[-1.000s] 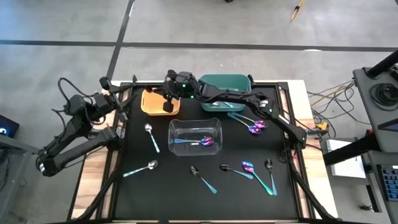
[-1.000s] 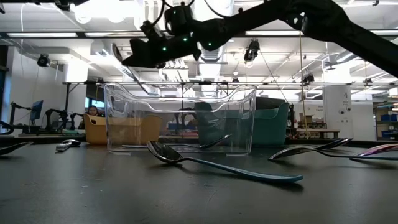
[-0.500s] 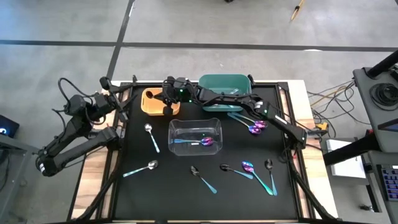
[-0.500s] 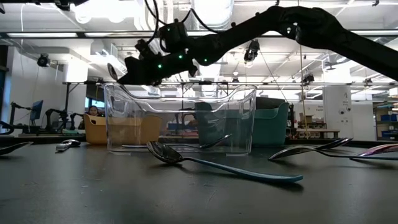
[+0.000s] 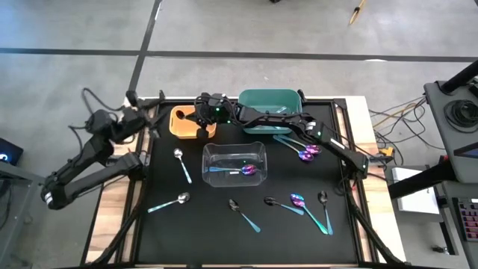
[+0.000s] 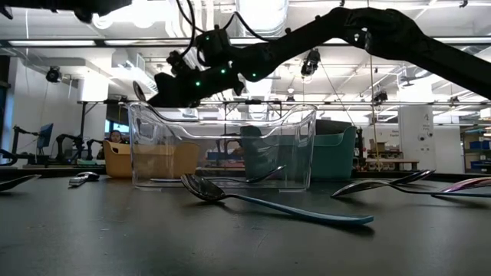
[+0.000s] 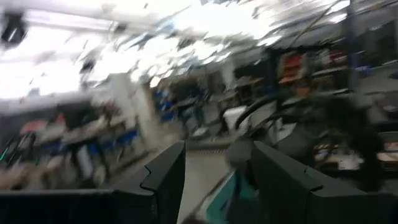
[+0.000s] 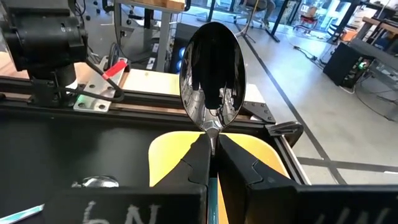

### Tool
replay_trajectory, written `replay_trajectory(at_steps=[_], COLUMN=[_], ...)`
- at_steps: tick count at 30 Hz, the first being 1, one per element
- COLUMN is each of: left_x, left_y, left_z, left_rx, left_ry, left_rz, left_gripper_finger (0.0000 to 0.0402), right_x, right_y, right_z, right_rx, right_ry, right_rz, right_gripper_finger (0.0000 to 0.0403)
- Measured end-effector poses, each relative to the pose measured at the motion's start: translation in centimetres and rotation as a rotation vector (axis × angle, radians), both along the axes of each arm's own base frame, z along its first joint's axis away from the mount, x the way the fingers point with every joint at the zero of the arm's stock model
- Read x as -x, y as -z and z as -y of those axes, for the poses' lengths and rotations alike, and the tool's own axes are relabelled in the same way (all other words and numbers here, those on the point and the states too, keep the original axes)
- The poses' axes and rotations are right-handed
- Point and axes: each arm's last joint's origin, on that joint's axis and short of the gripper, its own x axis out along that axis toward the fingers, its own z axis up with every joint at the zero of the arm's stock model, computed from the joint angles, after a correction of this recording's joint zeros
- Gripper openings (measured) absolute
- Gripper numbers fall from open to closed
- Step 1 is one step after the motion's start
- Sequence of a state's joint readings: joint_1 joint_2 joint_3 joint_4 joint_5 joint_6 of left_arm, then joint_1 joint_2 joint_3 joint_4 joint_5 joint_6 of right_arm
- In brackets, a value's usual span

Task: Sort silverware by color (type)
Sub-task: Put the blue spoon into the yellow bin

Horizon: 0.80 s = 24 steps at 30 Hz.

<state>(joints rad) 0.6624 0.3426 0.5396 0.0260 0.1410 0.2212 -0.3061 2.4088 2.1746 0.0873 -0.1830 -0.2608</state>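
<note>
I see a dark-bowled spoon point(image 8: 212, 78) pinched by its neck between my right gripper point(image 8: 212, 163) fingers, bowl up, above the yellow bin point(image 5: 181, 121) at the table's point(image 5: 160, 232) far edge. The other spoons lie across the tabletop, two in the clear bin point(image 5: 234, 163) mid-table. My left gripper point(image 7: 214, 180) hangs off the far-left corner, fingers apart, holding nothing.

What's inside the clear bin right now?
The clear bin holds spoons: one iridescent purple-pink bowl and light-blue handles show from above. Overlap and glare hide the exact count. The right gripper, shut on a dark spoon, hovers over the orange bin.
</note>
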Motion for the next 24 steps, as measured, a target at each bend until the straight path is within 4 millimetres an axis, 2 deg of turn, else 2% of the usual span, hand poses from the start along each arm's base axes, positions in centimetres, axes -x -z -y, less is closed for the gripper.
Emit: replay_trajectory(at_steps=[6, 11, 15, 18, 24], left_x=[-2.1, -3.2, -3.6, -3.6, -3.2], left_y=[1.9, 4.0, 5.0, 5.1, 3.3], left_z=[-2.5, -3.4, -3.7, -3.7, -3.8], left_rx=[0.274, 0.529, 0.656, 0.688, 0.701], left_ry=[-0.211, -0.227, -0.247, -0.262, -0.404], left_rz=[-0.061, -0.117, -0.136, -0.148, -0.210], left_gripper_finger=[0.0166, 0.0166, 0.0166, 0.0166, 0.0166], right_x=[0.0, 0.0, 0.0, 0.0, 0.0], right_y=[0.0, 0.0, 0.0, 0.0, 0.0], right_z=[0.2, 0.2, 0.2, 0.2, 0.2], right_rx=[0.056, 0.070, 0.087, 0.102, 0.107], right_ry=[0.048, 0.064, 0.061, 0.058, 0.057], right_rz=[-0.011, -0.015, -0.017, -0.020, -0.020], right_gripper_finger=[0.0009, 0.0009, 0.0009, 0.0009, 0.0009])
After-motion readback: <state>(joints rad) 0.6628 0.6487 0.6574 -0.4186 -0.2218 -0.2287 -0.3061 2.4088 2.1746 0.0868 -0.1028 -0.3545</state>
